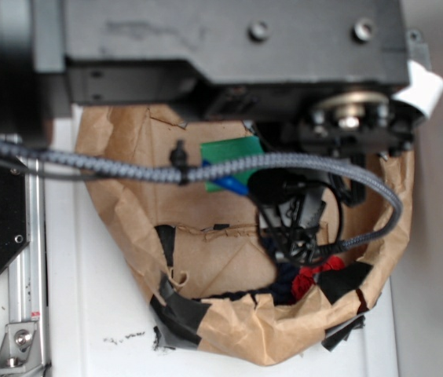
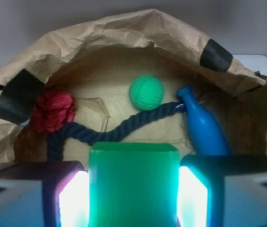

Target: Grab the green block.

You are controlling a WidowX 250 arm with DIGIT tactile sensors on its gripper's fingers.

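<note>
In the wrist view the green block [image 2: 133, 189] is a flat green slab filling the space between my two fingers. My gripper [image 2: 133, 170] is shut on it, and the glowing pads [image 2: 74, 198] press against both of its sides. In the exterior view only a corner of the block [image 1: 233, 149] shows, at the back of the brown paper bag [image 1: 127, 228]. The gripper itself shows below the arm's body there.
A round green ball [image 2: 146, 92], a blue bottle [image 2: 202, 127], a dark blue rope [image 2: 124, 127] and a red tuft [image 2: 53, 111] lie further in the bag. The bag's crumpled walls [image 2: 138, 28], patched with black tape, ring them. A grey braided cable [image 1: 111, 163] crosses the exterior view.
</note>
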